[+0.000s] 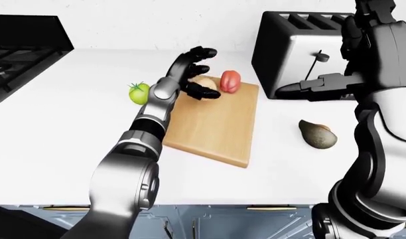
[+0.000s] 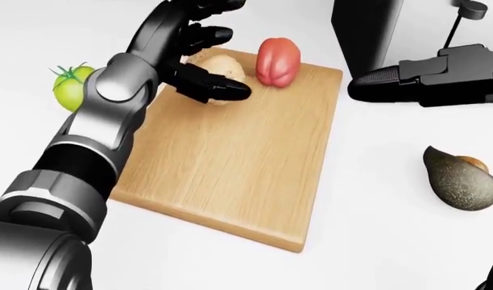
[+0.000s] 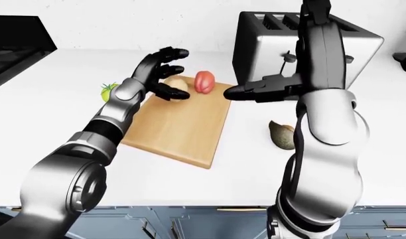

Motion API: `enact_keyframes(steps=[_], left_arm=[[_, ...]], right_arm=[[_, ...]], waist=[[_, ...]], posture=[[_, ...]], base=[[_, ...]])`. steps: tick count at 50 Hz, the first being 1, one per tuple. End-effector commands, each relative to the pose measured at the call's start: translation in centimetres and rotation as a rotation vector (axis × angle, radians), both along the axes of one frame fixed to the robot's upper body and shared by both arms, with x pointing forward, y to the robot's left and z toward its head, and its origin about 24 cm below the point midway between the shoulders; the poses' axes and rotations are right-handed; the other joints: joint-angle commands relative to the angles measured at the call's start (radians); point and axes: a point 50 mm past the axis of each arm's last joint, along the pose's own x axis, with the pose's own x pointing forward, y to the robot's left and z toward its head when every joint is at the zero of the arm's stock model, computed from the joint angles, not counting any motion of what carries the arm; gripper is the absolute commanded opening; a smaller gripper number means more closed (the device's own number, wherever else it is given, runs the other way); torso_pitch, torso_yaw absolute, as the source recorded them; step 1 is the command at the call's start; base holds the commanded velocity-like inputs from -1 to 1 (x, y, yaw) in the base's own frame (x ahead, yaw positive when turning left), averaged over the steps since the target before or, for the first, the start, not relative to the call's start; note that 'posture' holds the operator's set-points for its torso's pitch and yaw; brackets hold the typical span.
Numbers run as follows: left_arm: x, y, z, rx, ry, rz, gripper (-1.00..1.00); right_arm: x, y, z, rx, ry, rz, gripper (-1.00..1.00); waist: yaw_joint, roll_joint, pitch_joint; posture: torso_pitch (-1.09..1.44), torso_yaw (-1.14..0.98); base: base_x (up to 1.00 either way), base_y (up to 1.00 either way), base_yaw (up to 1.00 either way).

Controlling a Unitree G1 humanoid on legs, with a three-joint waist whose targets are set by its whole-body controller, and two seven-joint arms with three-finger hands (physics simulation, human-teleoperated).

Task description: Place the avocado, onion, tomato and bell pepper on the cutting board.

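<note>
Wooden cutting board (image 2: pixel 238 151) has onion (image 2: pixel 218 71) under spread left fingers (image 2: pixel 218 90), release step; tomato (image 2: pixel 71 84) next.

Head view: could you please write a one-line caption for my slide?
Left hand open beside the onion and red bell pepper on the cutting board.

Most of the cutting board (image 2: pixel 230 163) lies bare toward the bottom of the head view, with only the onion (image 2: pixel 218 67) and bell pepper (image 2: pixel 277 60) crowding its top edge and the left hand (image 2: pixel 186 45) spread open over the onion. The avocado (image 2: pixel 460 179) sits alone on open white counter (image 2: pixel 375 199) to the board's right. The toaster (image 1: pixel 299 47) and the right hand (image 2: pixel 407 81) stretched flat beside it close off the top right, and the left forearm lies between the tomato (image 2: pixel 71 84) and the board.
</note>
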Motion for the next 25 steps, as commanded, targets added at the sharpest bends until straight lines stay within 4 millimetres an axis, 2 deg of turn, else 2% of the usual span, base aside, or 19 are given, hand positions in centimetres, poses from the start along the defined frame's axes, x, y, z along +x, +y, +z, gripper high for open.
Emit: enact_keyframes(steps=[1, 5, 6, 9, 20, 22, 25], left_arm=[[0.0, -0.3, 3.0, -0.019, -0.111, -0.012, 0.78], [0.0, -0.1, 2.9, -0.019, -0.108, -0.008, 0.91], [0.0, -0.1, 3.0, -0.021, -0.110, -0.009, 1.00], [0.1, 0.3, 3.3, -0.023, -0.118, 0.003, 1.00], [-0.2, 4.1, 8.1, -0.018, -0.251, 0.120, 1.00], [-0.8, 5.0, 9.2, -0.012, -0.276, 0.143, 1.00], [-2.0, 6.1, 9.9, 0.009, -0.294, 0.179, 1.00]], right_arm=[[-0.5, 0.0, 1.1, -0.016, -0.070, -0.009, 1.00], [-0.6, 0.0, 0.9, -0.014, -0.068, -0.010, 1.00], [-0.6, 0.0, 0.9, -0.014, -0.068, -0.009, 1.00], [-0.7, -0.1, 0.9, -0.015, -0.068, -0.012, 1.00], [-1.0, -0.9, 0.7, -0.015, -0.065, -0.038, 1.00], [-1.1, -1.0, 0.6, -0.019, -0.062, -0.044, 1.00], [-1.3, -1.3, 0.6, -0.024, -0.061, -0.052, 1.00]], waist=[[0.000, -0.003, -0.029], [0.000, -0.003, -0.029], [0.000, -0.003, -0.029], [0.000, -0.003, -0.030], [-0.003, 0.002, -0.025], [-0.004, 0.005, -0.024], [-0.006, 0.009, -0.022]], posture=[[0.00, 0.00], [0.00, 0.00], [0.00, 0.00], [0.00, 0.00], [0.00, 0.00], [0.00, 0.00], [0.00, 0.00]], base=[[0.00, 0.00, 0.00], [0.00, 0.00, 0.00], [0.00, 0.00, 0.00], [0.00, 0.00, 0.00], [0.00, 0.00, 0.00], [0.00, 0.00, 0.00], [0.00, 0.00, 0.00]])
